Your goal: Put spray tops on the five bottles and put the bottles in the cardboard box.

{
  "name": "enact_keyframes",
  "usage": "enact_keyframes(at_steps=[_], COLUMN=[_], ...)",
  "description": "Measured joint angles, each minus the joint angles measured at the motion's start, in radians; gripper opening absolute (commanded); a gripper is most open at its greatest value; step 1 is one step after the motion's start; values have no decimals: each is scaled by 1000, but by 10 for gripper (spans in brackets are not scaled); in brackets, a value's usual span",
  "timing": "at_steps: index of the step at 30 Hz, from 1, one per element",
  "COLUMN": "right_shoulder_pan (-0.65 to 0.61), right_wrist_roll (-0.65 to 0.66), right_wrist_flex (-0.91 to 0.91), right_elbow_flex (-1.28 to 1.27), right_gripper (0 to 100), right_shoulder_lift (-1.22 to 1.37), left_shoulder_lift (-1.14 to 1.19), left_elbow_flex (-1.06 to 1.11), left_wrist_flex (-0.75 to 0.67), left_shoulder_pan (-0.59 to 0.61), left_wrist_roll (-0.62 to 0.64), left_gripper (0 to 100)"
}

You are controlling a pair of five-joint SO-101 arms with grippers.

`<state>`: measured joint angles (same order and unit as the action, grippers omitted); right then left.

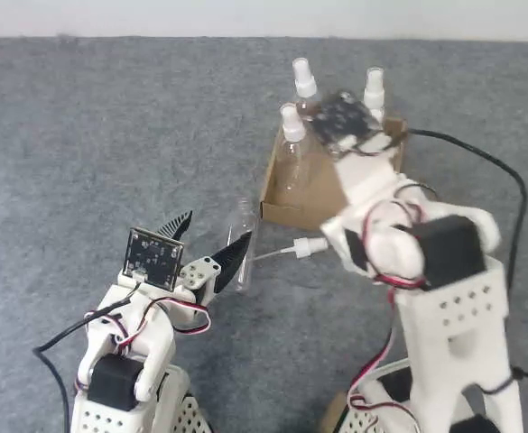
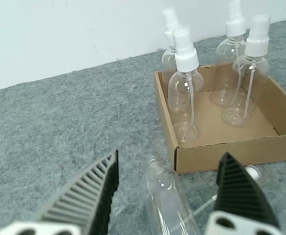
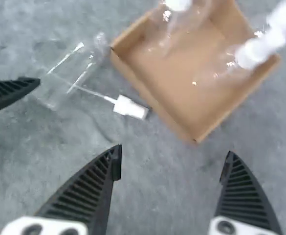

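Lying: 1 uncapped bottle (image 1: 243, 248) (neck toward box (image 1: 291, 216)) | left gripper (image 1: 219, 225) splayed astride | right gripper (image 3: 173, 151) splayed

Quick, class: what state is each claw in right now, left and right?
Left claw: open, holding nothing.
Right claw: open, holding nothing.

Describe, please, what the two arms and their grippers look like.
The left arm and right arm are white plastic with black motors and looped red wires; black cables run off. The left gripper and right gripper have black, ribbed, pointed fingers.
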<state>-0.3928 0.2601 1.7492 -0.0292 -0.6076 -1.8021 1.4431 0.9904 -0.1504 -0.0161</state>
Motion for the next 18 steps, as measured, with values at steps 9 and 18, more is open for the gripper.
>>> enact_keyframes(at_steps=[9, 18], right_shoulder_pan=[71, 152], right_wrist_roll=[2, 78], right_wrist_flex=[-5, -236], right_elbow_flex=[-319, -761], right_gripper=[270, 270], right_shoulder_lift=[-157, -331], left_shoulder_lift=[0, 322], left_elbow_flex=[-74, -212], left_wrist_flex=[81, 98], left_shoulder_pan=[68, 80], left_wrist_roll=[-38, -132], left_gripper=[297, 220])
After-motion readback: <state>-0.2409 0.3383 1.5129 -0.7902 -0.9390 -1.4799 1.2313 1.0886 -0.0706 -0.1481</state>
